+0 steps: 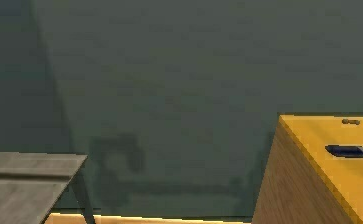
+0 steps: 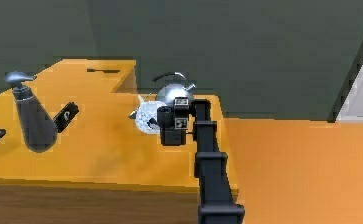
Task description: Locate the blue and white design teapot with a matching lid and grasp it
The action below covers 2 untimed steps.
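Observation:
A small white thing with blue marks (image 2: 146,115), which may be the teapot, lies on the yellow wooden counter (image 2: 99,160) in the arm side view. Just behind it stands a rounded silver vessel with a curved handle (image 2: 173,93). The dark arm rises from the bottom edge to the counter's far right corner. The gripper (image 2: 170,128) sits right next to the white and blue thing. I cannot tell whether it touches or holds anything.
On the counter stand a grey pump bottle (image 2: 31,118), a dark flat bar (image 2: 66,114) and a thin dark item (image 2: 101,69). Orange floor (image 2: 289,160) lies to the right. In the forward view are a grey table (image 1: 29,172), the yellow counter (image 1: 314,175) bearing a dark flat object (image 1: 349,151), and a dark wall.

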Motion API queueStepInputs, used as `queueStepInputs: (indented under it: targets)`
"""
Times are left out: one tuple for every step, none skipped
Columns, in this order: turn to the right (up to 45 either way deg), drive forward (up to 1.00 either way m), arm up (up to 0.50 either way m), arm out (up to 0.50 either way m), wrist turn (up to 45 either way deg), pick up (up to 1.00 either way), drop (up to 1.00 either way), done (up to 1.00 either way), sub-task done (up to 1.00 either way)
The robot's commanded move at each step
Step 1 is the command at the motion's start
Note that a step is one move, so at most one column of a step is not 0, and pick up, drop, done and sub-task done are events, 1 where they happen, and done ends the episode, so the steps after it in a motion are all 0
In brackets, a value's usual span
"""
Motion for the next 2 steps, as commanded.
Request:
queueStepInputs:
  targets:
    - [0.0,0.00,0.10,0.00,0.0,0.00,0.00,0.00,0.00]
    - [0.0,0.00,0.00,0.00,0.0,0.00,0.00,1.00,0.00]
